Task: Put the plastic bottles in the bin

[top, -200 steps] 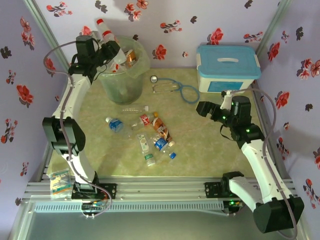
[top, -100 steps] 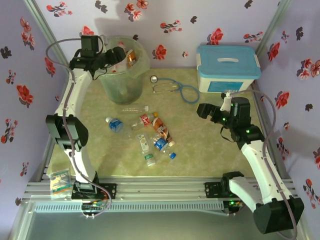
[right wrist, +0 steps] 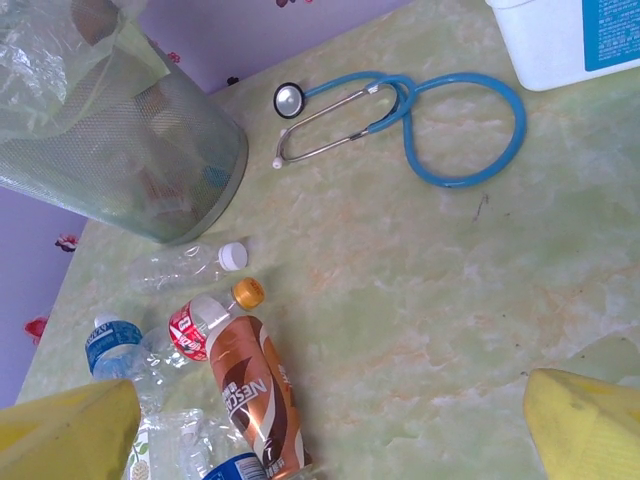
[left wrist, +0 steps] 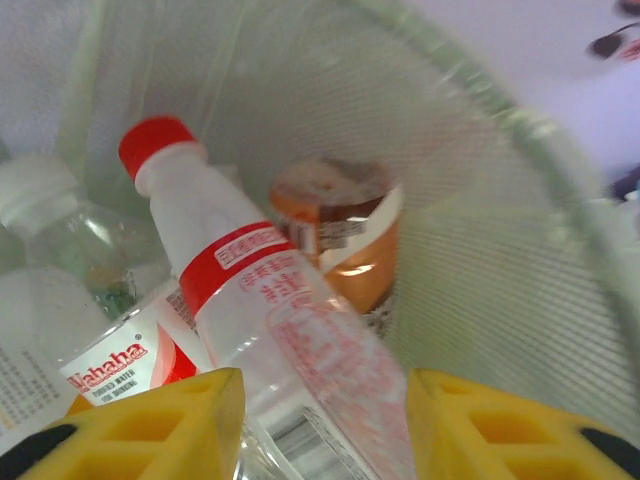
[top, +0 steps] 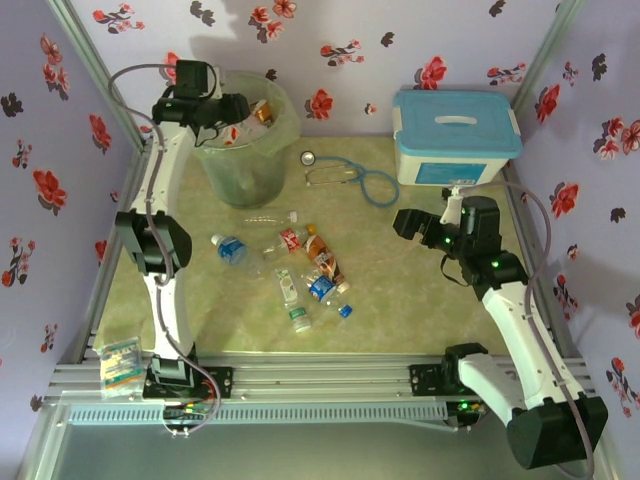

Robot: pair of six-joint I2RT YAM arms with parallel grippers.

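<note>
The bin (top: 245,160) stands at the back left, with bottles inside it. My left gripper (top: 238,108) reaches over its rim. In the left wrist view a red-capped clear bottle (left wrist: 240,270) fills the narrow gap of that gripper (left wrist: 325,430), cap pointing away, above an amber bottle (left wrist: 345,240) and a Wahaha bottle (left wrist: 120,360) within the mesh wall (left wrist: 480,260). Several plastic bottles (top: 310,265) lie mid-table, among them a brown Nescafe bottle (right wrist: 250,390) and a white-capped clear one (right wrist: 185,265). My right gripper (top: 405,222) hangs open to their right, nothing between its fingers (right wrist: 330,430).
A stethoscope (top: 350,178) with blue tubing lies right of the bin. A white box with a light-blue lid (top: 455,135) sits at the back right. A small packet (top: 118,362) rests at the near left edge. Flowered walls close in the table.
My left arm has swung the red-capped bottle from above the bin's left rim down into its mouth. The right arm has stayed put.
</note>
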